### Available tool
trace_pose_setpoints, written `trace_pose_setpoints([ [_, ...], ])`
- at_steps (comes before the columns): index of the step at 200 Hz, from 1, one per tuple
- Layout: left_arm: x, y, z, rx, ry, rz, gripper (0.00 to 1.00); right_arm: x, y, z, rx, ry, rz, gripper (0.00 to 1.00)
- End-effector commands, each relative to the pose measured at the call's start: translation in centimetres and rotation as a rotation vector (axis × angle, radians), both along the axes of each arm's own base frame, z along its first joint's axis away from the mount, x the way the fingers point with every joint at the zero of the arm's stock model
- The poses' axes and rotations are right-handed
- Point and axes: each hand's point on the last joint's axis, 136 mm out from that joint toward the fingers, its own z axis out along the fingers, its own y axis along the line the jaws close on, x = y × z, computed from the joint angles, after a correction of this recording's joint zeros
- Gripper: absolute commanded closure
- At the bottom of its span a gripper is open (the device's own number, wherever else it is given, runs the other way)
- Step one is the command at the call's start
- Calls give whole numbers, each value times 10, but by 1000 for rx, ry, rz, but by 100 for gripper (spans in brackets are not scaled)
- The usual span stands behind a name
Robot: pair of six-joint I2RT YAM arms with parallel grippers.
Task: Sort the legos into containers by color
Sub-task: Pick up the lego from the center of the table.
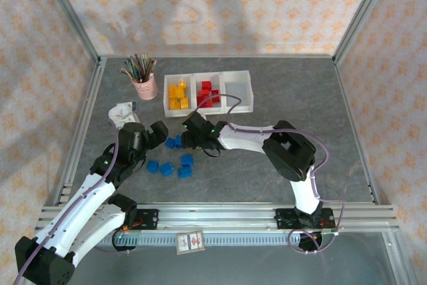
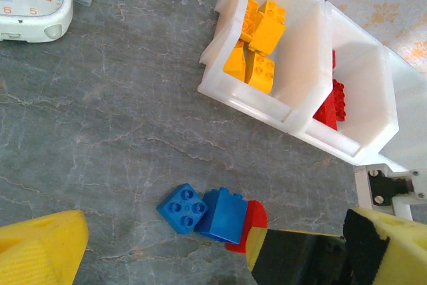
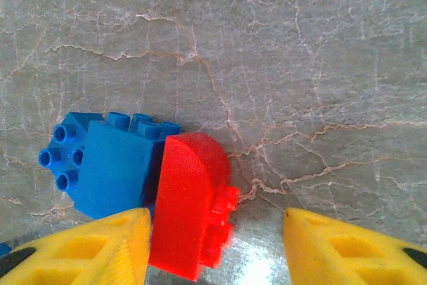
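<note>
Where the right jaws gape, a red brick [image 3: 190, 205] lies between.

Found bare counter [image 3: 300, 65] ahead of the right pincer [image 3: 213, 235], wide enough to pass. Met a red brick [image 3: 190, 198] between its fingers, close against one finger, with a gap left at the other. Saw two blue bricks [image 3: 113, 171] crowding just outside that near finger.

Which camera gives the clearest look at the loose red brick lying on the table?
Right wrist: the red brick lies close up between the jaws, curved face and studs clear, against a blue brick. Left wrist catches a sliver of it beside that blue brick. From the top, the right gripper sits over it.
</note>
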Motion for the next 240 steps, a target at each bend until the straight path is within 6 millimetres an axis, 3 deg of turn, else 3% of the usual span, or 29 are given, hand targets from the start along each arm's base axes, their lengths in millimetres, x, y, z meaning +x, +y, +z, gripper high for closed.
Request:
trace_pose_setpoints([
  [1,-2,7,-4,5,6,34,0,7,10,3,23,-11,-7,48],
  [56,-2,7,-5,8,11,30,1,7,5,-9,-9,-7,-11,55],
  [107,-1,6,-2,3,2,29,1,8,-2,-6,-40,-32,-16,67],
  [153,1,4,2,-1,-9,21,1,13,-10,10,-52,-74,-23,74],
  [190,7,1,8,-4,-20,10,1,21,-21,34,-24,-109,-39,76],
  [240,22,-10,18,-3,-33,-32,1,63,-53,73,-12,-202,-109,76],
])
